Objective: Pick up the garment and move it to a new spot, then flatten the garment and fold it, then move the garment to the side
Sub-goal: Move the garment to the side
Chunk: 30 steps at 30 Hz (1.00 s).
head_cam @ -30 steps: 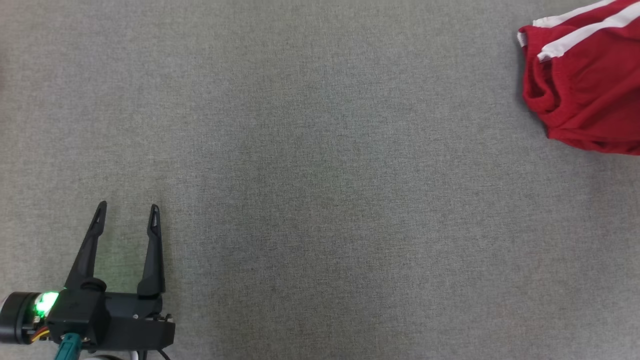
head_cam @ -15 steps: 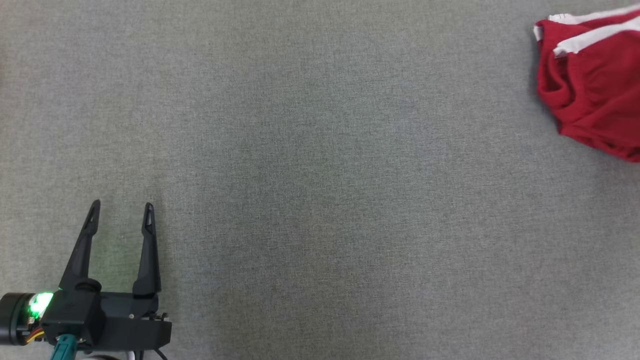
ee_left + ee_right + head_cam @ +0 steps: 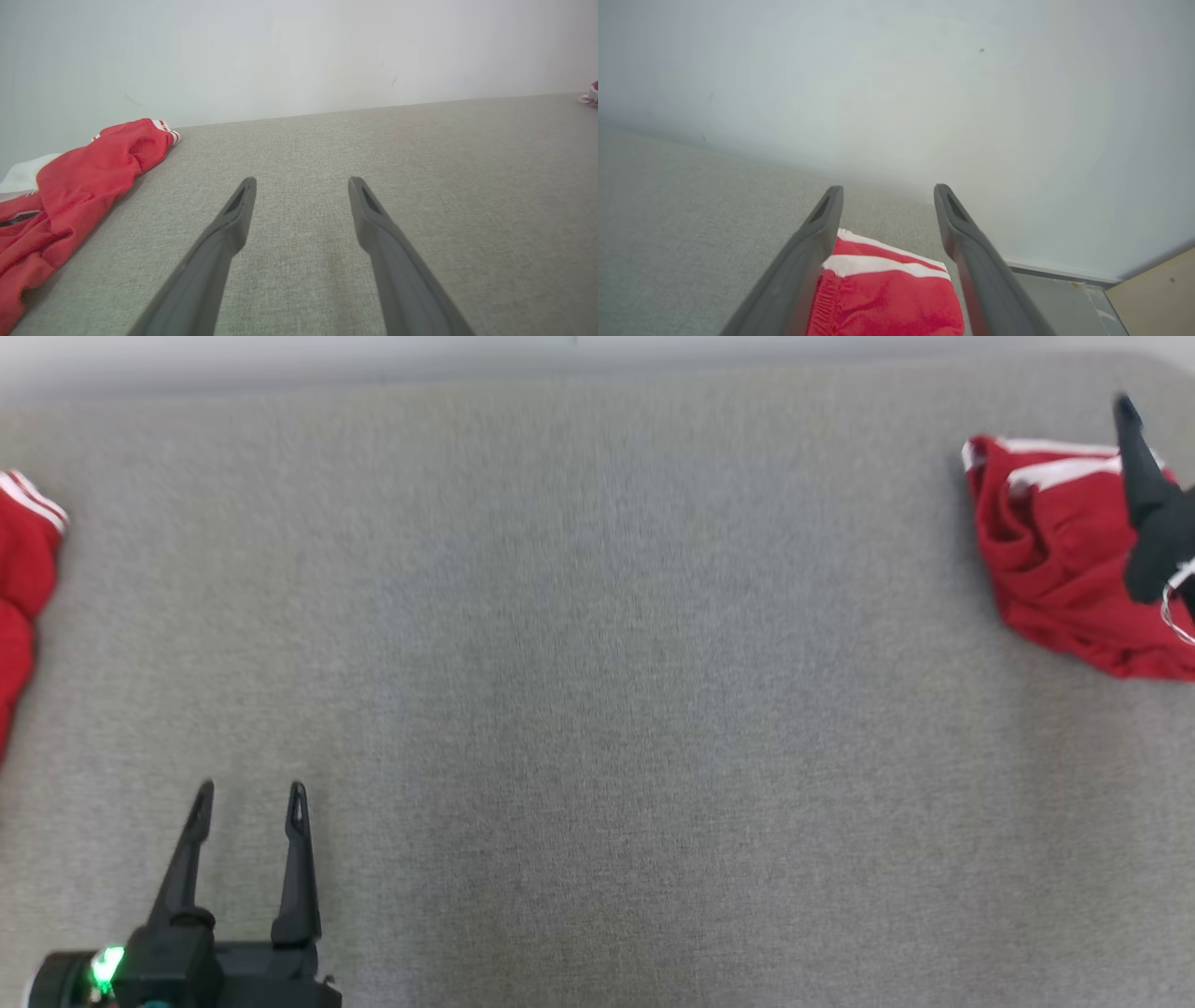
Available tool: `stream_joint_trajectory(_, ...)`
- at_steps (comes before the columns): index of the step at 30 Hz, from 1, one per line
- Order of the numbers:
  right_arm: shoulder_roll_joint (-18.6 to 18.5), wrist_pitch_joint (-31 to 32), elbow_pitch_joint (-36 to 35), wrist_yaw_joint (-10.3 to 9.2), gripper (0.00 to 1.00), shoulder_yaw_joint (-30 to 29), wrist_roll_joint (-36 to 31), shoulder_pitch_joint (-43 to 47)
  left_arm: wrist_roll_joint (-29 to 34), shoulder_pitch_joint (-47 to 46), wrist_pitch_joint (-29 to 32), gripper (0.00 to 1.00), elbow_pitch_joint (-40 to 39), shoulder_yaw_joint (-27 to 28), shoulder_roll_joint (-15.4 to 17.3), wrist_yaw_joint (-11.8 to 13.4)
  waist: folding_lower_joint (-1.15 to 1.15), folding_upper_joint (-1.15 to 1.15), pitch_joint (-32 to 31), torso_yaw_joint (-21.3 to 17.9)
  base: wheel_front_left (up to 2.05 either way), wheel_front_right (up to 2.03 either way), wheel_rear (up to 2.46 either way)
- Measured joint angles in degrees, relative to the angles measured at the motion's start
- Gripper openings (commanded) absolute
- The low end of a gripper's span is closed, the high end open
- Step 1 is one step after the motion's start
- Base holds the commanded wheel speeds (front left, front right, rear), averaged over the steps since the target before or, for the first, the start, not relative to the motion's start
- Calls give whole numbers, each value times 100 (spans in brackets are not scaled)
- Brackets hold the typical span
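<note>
Garment (image 3: pixel 1050 555) of red cloth with white stripes lies at the far right of the grey fabric surface (image 3: pixel 597 663), close to its back edge; it is folded into a compact, somewhat loose bundle. The right gripper (image 3: pixel 888 190) is over it. In the right wrist view its two dark prongs stand wide apart, with the striped hem showing between and beneath them and nothing pinched; whether either prong rests on the cloth cannot be told. In the head view one of those fingers (image 3: pixel 1136 467) slants across the garment at the right edge of the picture. The left gripper (image 3: pixel 250 793) sits low on the left side, well apart from the garment — its jaws are spread and empty above bare grey fabric. A second red piece (image 3: pixel 23 560), also white-striped at its edge, lies at the far left of the surface. In the left wrist view it is heaped to the left of the prongs, with some white cloth beside it. A pale wall (image 3: pixel 299 56) rises behind the back edge of the surface.
</note>
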Motion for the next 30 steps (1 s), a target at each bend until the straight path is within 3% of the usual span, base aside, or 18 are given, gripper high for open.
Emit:
stream_joint_trajectory(5,236,-19,-1114,-1,100,-1228,-125,810,-19,215,0,100,77,-18,-80,34,-1,-1,-394,11,0,0,0)
stream_joint_trajectory(6,449,-19,-1558,0,100,-1809,-327,1390,-24,274,0,100,110,-40,-114,37,-1,-1,-546,20,0,0,0)
stream_joint_trajectory(8,745,-21,-2009,0,100,-2346,-584,1936,-35,335,0,100,176,-56,-143,38,-1,-1,-696,36,0,0,0)
stream_joint_trajectory(14,1634,-22,-3159,-1,100,-3470,-1333,3497,-57,442,0,100,266,-183,-214,53,-1,-2,-1107,118,0,0,0)
stream_joint_trajectory(22,2549,-22,-4359,-1,100,-4027,-2030,5051,-80,639,0,100,389,-323,-264,32,-1,-1,-1560,298,0,0,0)
stream_joint_trajectory(30,3023,-22,-5197,-1,100,-4118,-2165,6235,-102,793,0,100,420,-365,-286,64,-1,-1,-1852,535,0,0,0)
